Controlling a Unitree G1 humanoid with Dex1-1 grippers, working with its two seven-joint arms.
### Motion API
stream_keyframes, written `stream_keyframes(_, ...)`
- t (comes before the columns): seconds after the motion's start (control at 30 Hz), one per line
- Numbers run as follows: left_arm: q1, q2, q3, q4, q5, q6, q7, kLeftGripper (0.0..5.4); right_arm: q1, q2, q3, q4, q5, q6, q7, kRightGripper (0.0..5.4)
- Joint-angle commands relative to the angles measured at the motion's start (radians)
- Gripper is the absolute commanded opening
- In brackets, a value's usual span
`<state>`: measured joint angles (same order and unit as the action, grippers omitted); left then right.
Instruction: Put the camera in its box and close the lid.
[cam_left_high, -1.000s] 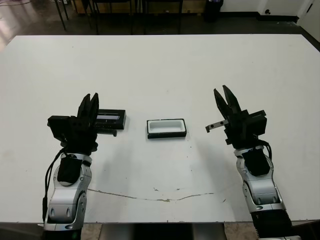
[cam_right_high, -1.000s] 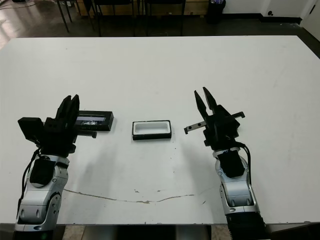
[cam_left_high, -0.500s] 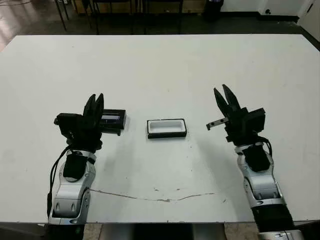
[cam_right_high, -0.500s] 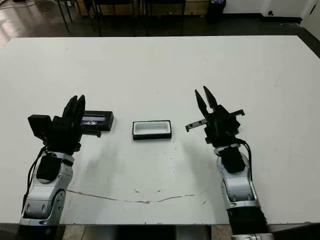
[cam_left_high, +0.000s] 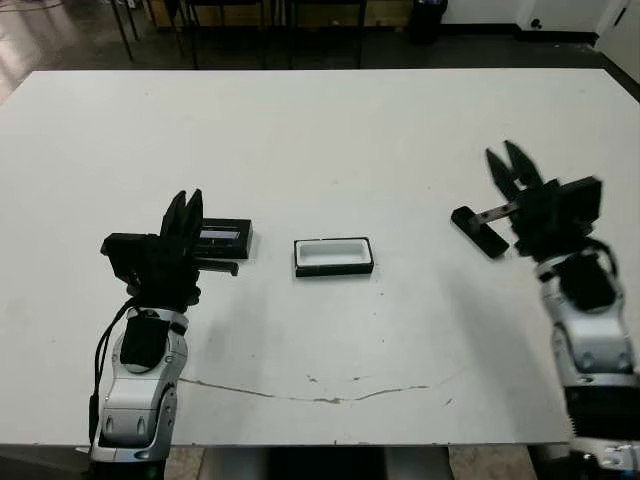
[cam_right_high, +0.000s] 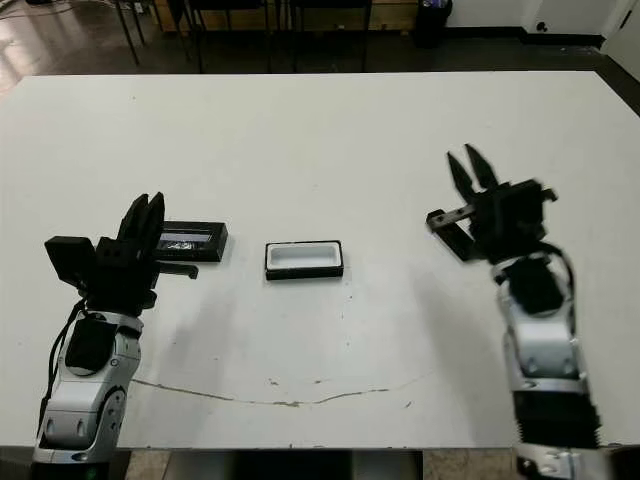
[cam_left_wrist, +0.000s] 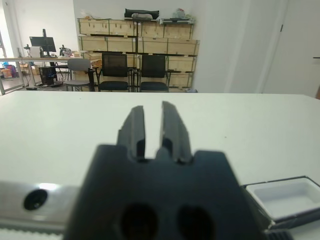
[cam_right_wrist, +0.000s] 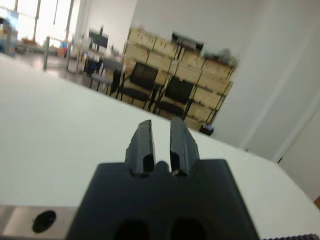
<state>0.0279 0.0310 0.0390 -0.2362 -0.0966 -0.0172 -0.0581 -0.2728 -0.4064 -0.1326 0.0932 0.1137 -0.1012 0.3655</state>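
Lying apart: one box (cam_left_high: 333, 256), one lid (cam_left_high: 224, 238), one camera (cam_left_high: 478, 231); claws narrow, empty.

**Setting: lab / office-type workroom**

Big white table (cam_left_high: 320, 130) in an open room with plain white walls. Beyond the table's far edge: black office chairs (cam_left_wrist: 134, 72), and behind them shelving stacked with cardboard boxes (cam_left_wrist: 137, 44). To one side of the chairs, a desk with a monitor (cam_left_wrist: 38, 45). Bright windows (cam_right_wrist: 35, 20) show off to the side of the same chairs, floor dark and glossy.
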Motion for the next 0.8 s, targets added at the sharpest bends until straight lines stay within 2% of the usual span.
stream_keyframes(0.03, 0.007, 0.005, 0.006, 0.01, -0.002, 0.022, 0.0, 0.01, -0.003, -0.06, -0.003, 0.035, 0.036, 0.087, 0.091, 0.0)
stream_keyframes(0.17, 0.002, 0.005, 0.008, 0.016, -0.005, 0.025, 0.0, 0.0, -0.014, -0.117, 0.016, 0.045, 0.041, 0.202, 0.174, 0.42)
stream_keyframes(0.3, -0.001, 0.012, 0.01, 0.014, -0.002, 0.033, -0.003, 0.0, -0.03, -0.142, 0.024, 0.088, 0.061, 0.282, 0.245, 1.3)
stream_keyframes(0.5, 0.0, 0.019, 0.014, 0.013, -0.006, 0.032, -0.01, 0.0, -0.05, -0.15, 0.038, 0.185, 0.068, 0.306, 0.33, 2.67)
stream_keyframes(0.67, 0.003, 0.017, 0.019, 0.012, -0.007, 0.038, -0.014, 0.0, -0.045, -0.152, 0.052, 0.194, 0.05, 0.323, 0.324, 3.71)
stream_keyframes(0.8, 0.005, 0.02, 0.022, 0.018, -0.009, 0.027, -0.023, 0.0, -0.047, -0.148, 0.059, 0.239, 0.032, 0.299, 0.316, 4.62)
